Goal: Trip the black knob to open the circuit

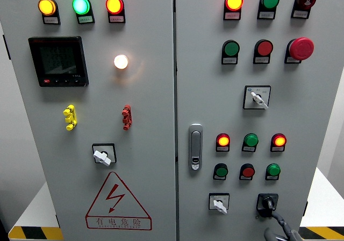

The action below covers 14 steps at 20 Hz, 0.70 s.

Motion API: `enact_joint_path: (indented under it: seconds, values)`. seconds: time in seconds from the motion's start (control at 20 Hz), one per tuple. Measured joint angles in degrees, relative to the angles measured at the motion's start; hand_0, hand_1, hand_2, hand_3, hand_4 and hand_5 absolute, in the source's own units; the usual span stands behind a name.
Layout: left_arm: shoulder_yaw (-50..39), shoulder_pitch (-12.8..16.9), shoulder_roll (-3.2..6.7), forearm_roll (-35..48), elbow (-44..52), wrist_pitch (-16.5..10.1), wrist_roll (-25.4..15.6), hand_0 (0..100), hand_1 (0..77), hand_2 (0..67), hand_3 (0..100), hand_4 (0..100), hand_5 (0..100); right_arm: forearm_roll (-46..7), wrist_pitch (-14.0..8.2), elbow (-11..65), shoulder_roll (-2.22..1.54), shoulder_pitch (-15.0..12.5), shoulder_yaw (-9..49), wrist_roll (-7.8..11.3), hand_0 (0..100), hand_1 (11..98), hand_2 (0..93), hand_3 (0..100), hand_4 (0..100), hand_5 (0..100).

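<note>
The black knob (pixel 267 202) sits on a black square plate at the lower right of the right cabinet door, its handle pointing roughly upward. My right hand (pixel 270 224) rises from the bottom edge just under it. Only a few grey fingers (pixel 281 222) show; one stretches up to the lower edge of the knob's plate, another lies lower and to the left. They are spread and hold nothing. The rest of the hand is cut off by the frame. The left hand does not show.
A white selector switch (pixel 219 203) is left of the black knob, with rows of red and green buttons (pixel 247 171) and lit lamps (pixel 223 140) above. A door handle (pixel 195 147) stands near the seam. The left door has a meter (pixel 58 60) and warning triangle (pixel 117 201).
</note>
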Motion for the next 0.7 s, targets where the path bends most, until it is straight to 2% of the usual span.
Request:
enact_joint_path:
  seconds: [0.7]
  values:
    - [0.0, 0.0, 0.06, 0.0, 0.0, 0.0, 0.0, 0, 3.2, 12.9, 21, 7, 2, 0.0, 0.1, 0.4, 0.0, 0.2, -0.8, -0.41, 92, 50.1, 3.7, 95, 100, 100]
